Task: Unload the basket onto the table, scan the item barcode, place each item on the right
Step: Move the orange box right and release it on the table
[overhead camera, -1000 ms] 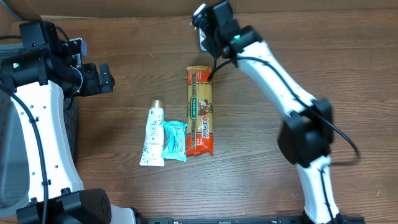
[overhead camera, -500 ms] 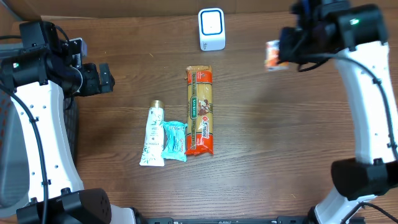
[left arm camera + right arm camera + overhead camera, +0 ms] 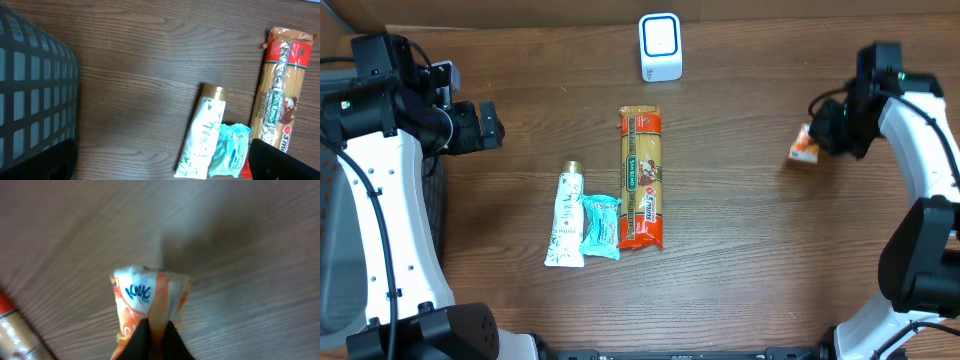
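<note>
While the bench (image 3: 740,280) is being occupied at its middle by a spaghetti packet (image 3: 641,178), a white tube (image 3: 566,217) and a teal sachet (image 3: 601,227) side by side, a scanner (image 3: 660,47) is standing at the far edge. Over the right side, an orange packet (image 3: 804,148) is being pinched in the right jaws, well apart from the scanner; the left jaws are being held wide apart, empty.
</note>
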Available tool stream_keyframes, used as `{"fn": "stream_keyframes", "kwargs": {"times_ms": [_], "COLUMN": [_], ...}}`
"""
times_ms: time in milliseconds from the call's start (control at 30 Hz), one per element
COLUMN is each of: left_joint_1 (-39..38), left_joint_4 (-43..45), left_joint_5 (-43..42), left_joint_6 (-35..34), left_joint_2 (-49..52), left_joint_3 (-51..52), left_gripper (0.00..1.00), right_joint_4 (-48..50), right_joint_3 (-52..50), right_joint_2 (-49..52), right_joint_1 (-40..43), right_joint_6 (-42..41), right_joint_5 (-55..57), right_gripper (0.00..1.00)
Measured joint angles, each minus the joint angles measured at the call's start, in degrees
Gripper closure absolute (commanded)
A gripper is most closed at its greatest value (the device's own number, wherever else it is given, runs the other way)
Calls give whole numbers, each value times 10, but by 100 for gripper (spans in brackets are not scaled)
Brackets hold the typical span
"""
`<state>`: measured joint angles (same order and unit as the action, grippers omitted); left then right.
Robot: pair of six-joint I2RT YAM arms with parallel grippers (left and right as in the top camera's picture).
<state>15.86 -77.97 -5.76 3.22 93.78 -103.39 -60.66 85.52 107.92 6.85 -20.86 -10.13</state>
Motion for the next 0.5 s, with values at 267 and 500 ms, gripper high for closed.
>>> {"fn": "stream_keyframes", "kwargs": {"times_ms": [267,500], "left_joint_1": [0,0], "left_joint_4": [0,0], "left_joint_5": [0,0], "left_joint_6": [0,0], "left_joint_2": [0,0], "left_joint_3": [0,0], "left_gripper": [0,0], "right_joint_4": [10,-72], "right_joint_3": [-53,9], "right_joint_2": [1,1], "right_joint_1": [36,37], "right_joint_6": [12,66], "right_joint_5": [-1,-36], "right_gripper": [52,46]}}
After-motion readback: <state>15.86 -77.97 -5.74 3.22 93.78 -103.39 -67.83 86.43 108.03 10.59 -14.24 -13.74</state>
